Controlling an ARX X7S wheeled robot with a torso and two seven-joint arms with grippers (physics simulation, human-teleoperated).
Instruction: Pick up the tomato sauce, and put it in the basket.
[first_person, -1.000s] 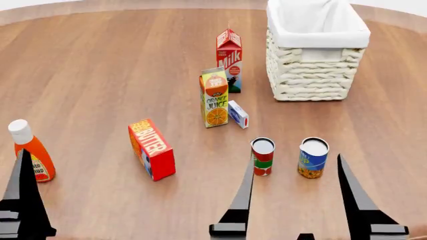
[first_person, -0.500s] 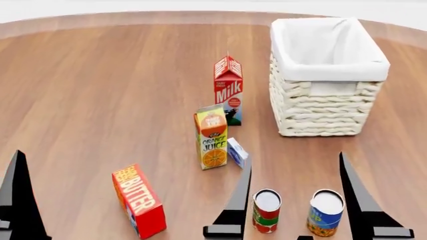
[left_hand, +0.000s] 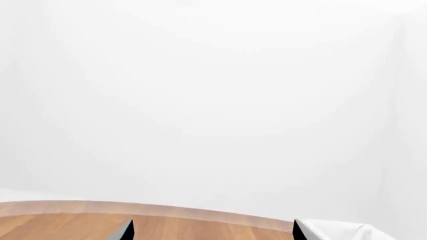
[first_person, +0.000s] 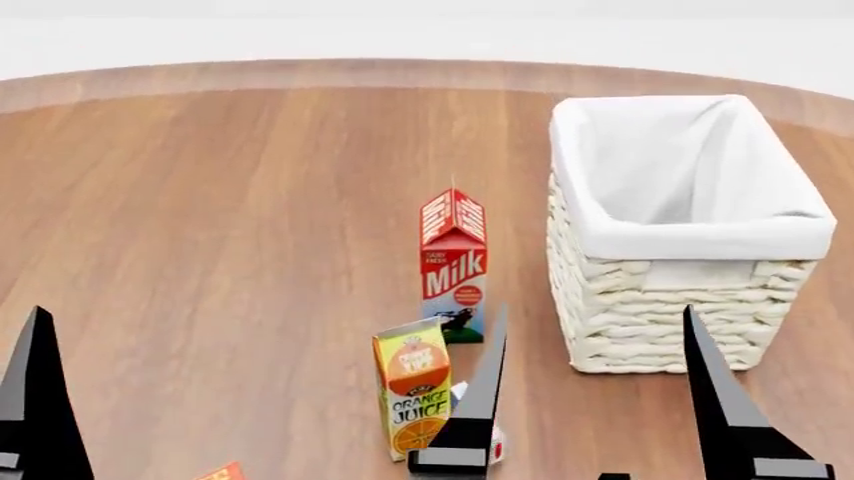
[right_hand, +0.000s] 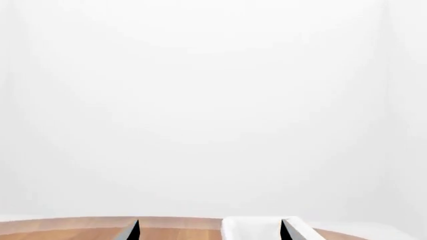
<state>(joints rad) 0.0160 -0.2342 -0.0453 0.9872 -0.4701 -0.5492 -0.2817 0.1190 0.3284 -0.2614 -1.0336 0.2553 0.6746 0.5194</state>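
Head view moved closer to the table items, cream-white woven wicker basket (first_person: 667, 300) now lower in frame with its cloth-lined inside showing, red milk carton (first_person: 454, 265) and orange juice carton (first_person: 414, 400) slid down, both cans and ketchup bottle gone from view, red butter box (first_person: 220, 472) nearly out.

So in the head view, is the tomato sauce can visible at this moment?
No: the head view shows only the milk carton, the orange juice carton, the basket, part of a small white box and a corner of the butter box on the table.
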